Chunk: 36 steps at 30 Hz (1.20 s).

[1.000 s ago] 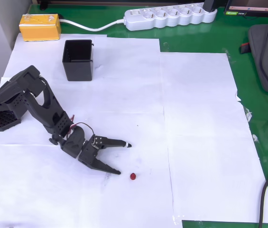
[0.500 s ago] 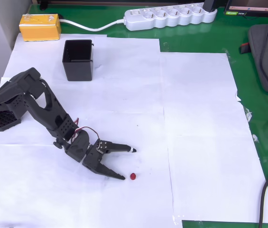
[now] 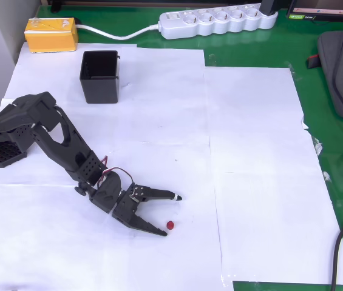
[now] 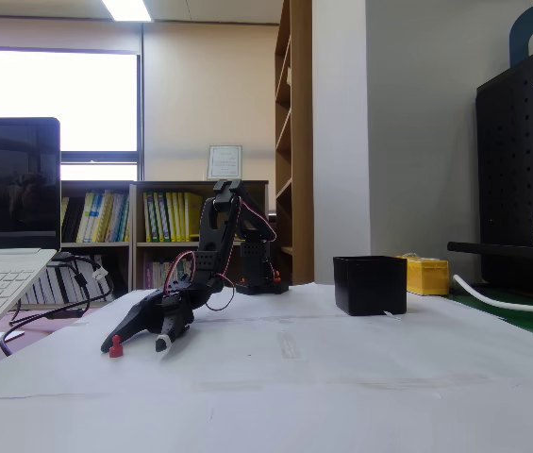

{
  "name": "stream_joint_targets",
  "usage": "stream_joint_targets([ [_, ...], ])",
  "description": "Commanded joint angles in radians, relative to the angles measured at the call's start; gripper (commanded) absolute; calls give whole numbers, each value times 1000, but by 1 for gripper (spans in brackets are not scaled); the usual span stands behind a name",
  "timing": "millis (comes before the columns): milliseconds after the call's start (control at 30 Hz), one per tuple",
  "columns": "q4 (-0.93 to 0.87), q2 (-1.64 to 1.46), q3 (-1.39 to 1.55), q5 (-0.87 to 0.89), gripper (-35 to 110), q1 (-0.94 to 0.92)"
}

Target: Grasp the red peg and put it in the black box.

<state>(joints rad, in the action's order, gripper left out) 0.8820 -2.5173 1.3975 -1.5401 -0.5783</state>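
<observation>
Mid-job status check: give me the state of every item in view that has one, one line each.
gripper: open, low over the paper, fingers either side of the peg.
red peg: on the paper, not gripped, right by the lower fingertip.
black box: upright, open top, apart from the arm; nothing seen inside.
yellow block: at the table's far corner, untouched.
power strip: along the far edge, cable attached.

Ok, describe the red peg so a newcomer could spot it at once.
Find the white paper sheets on the green table, then the black arm's open gripper near their lower edge in the overhead view. The red peg lies just past its lower fingertip: the only tiny dark-red thing on the paper.
</observation>
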Motion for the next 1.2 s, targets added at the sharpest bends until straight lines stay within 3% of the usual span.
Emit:
stream_joint_targets([
  [0,2,-8,35,2,37,8],
  [1167,-89,14,54,-9,37,35],
])
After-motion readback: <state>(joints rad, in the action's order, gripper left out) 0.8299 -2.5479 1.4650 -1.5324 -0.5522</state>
